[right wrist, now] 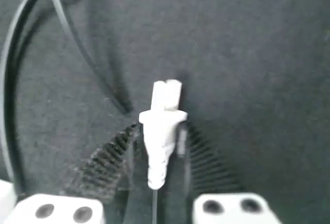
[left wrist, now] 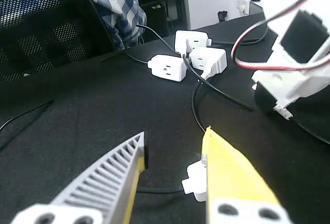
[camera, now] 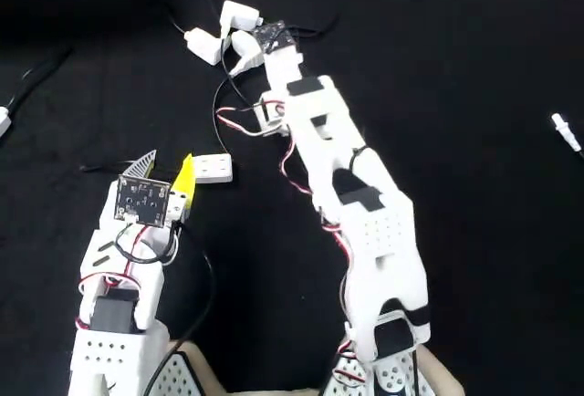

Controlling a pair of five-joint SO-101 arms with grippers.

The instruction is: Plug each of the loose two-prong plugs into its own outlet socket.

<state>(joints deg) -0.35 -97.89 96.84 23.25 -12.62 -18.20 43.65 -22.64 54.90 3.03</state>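
High view overlooks the table; the low left wrist view shares its outlet sockets.

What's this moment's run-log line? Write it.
left gripper: open, beside outlet socket | right gripper: shut on plug, by outlet cluster | second plug: lying loose

left arm bent low, pincer spread | right arm outstretched, pincer clamping plug

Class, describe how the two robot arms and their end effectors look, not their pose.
The left arm and right arm are white plastic with black motors, perforated panels and red-and-white wires. A dark circuit board tops the left wrist. The left end effector has one grey ribbed finger and one yellow finger; the right end effector has dark ribbed fingers.
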